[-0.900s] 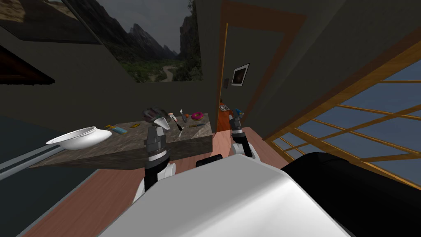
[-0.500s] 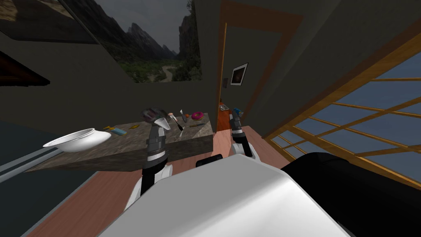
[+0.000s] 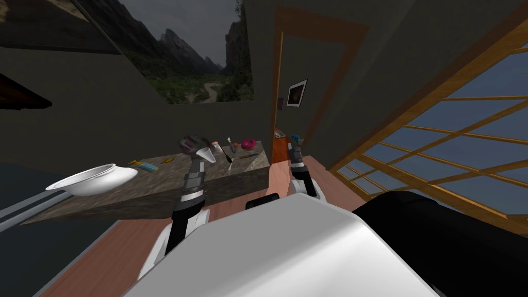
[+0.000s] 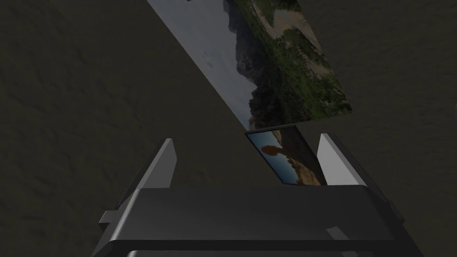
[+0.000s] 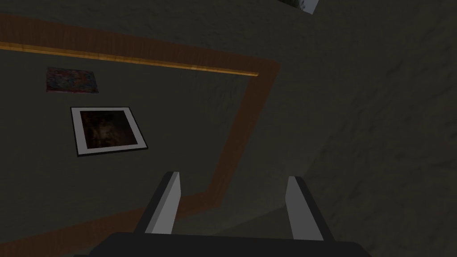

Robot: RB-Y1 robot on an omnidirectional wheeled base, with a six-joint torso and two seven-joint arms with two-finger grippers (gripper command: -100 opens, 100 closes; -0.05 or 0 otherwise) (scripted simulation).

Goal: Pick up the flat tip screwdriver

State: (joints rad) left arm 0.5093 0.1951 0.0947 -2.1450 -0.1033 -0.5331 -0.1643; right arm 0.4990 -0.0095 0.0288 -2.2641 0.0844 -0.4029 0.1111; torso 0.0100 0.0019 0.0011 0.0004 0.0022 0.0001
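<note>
On the far part of the table (image 3: 160, 178), between a white cone (image 3: 206, 153) and a pink ring (image 3: 249, 144), lies a slim tool with a dark handle. I take it for the screwdriver (image 3: 229, 155), but it is too small to read its tip. It lies slanted on the top, apart from both grippers. Other small things lie close around it, too small to name. A white bowl (image 3: 90, 178) stands at the table's left end, well apart from the tool. A yellow and blue thing (image 3: 145, 165) lies just beyond the bowl.

The left gripper (image 4: 247, 138) is raised and points up toward a wall. Its two fingers stand wide apart and nothing is between them. In the head view the left forearm (image 3: 192, 185) rises before the table's near edge, just beside the cone.

The right gripper (image 5: 233, 176) is also raised toward a wall, with fingers wide apart and holding nothing. The right forearm (image 3: 295, 165) stands off the table's right end, over the reddish floor (image 3: 103, 242).
</note>
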